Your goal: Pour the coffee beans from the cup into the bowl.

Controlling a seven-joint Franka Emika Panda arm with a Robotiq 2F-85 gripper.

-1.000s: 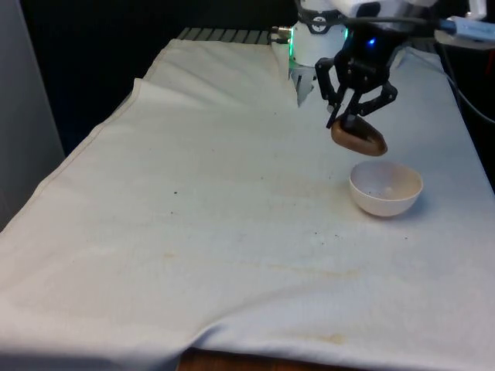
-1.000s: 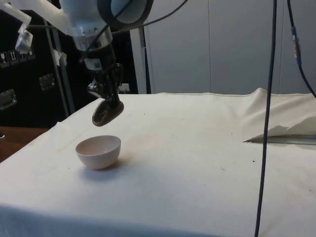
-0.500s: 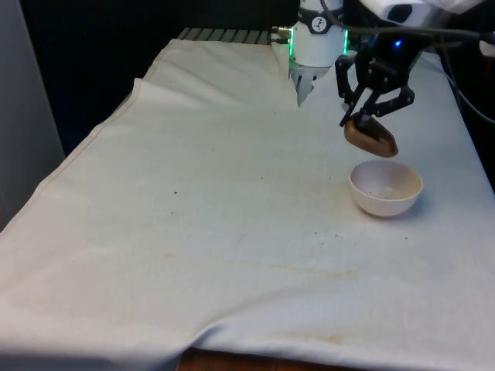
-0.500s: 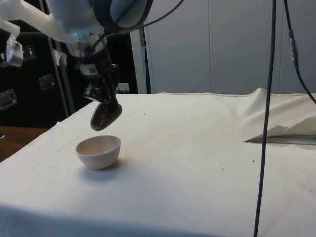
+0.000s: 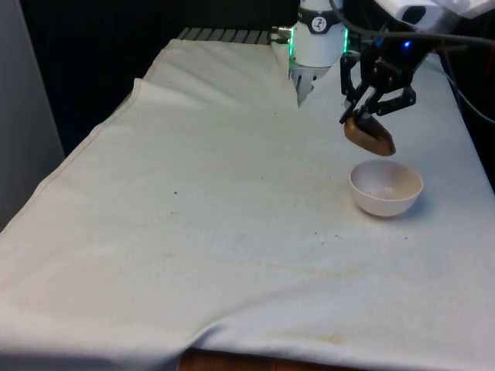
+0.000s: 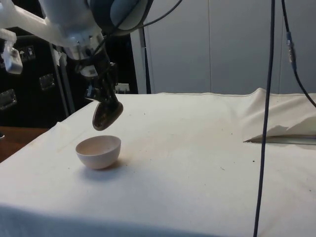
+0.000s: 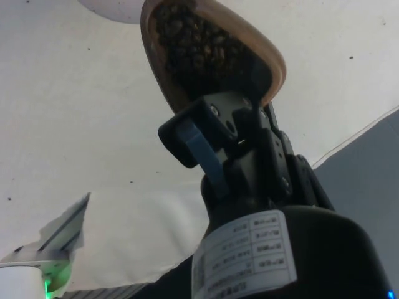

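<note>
My black gripper (image 5: 365, 116) is shut on the rim of a brown cup (image 5: 370, 136), held tilted in the air just above and behind the white bowl (image 5: 385, 188). From the side, the cup (image 6: 106, 114) leans toward the bowl (image 6: 98, 151), its mouth turned partly sideways. In the wrist view the cup (image 7: 212, 50) is still full of dark coffee beans (image 7: 198, 41), with the gripper (image 7: 240, 128) clamped on its near wall. The bowl's inside looks bare of beans, with faint brown specks.
The white cloth (image 5: 216, 201) covers the table, with small dark specks and yellowish stains near the front edge. A fold of cloth and a grey slat (image 6: 281, 133) lie at the side view's right. A black cable (image 6: 266, 113) hangs down there.
The gripper carried the cup slightly toward the front view's right, keeping it above and behind the bowl. The bowl stayed put.
</note>
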